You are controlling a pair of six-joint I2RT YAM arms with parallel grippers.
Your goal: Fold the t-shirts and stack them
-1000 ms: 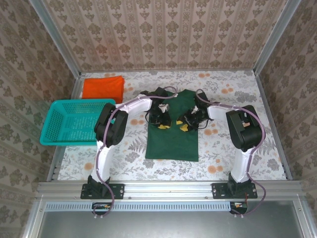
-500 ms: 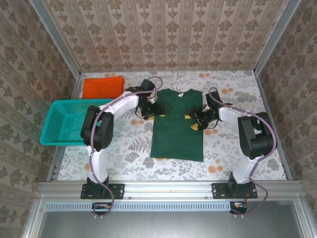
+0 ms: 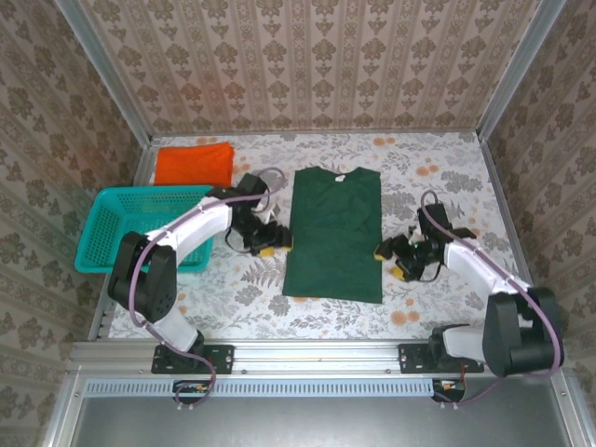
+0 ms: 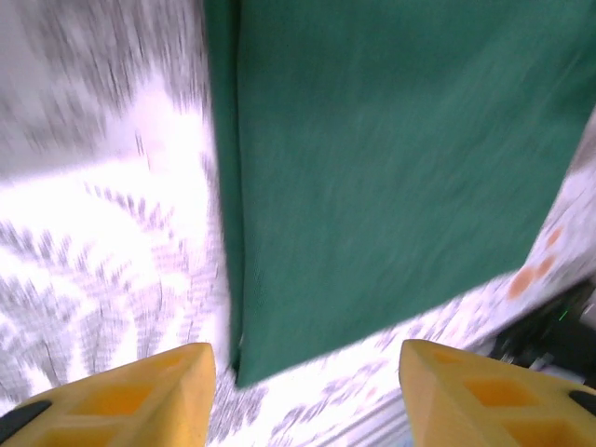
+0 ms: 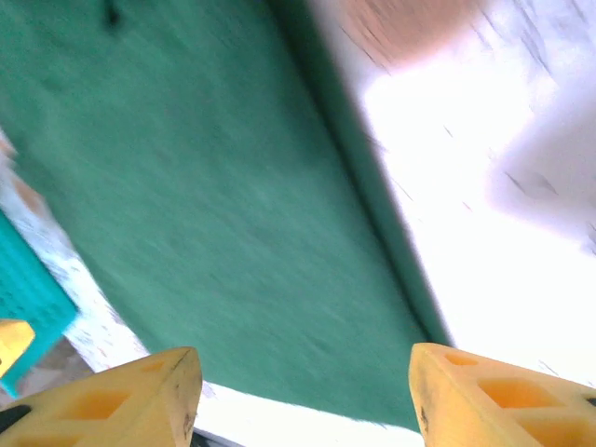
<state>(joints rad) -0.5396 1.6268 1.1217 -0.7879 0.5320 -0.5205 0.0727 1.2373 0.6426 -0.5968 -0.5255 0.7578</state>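
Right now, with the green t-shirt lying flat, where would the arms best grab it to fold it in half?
Probably at the two near hem corners of the green t-shirt, one per arm, each coming in from its own side. It lies flat as a long narrow strip, collar far and hem near. The left gripper and right gripper stand open beside its long edges.

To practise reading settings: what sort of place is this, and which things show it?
Likely a robot lab booth: left arm and right arm bolted to a metal rail, patterned walls in metal framing, with a green t-shirt and teal basket as props.
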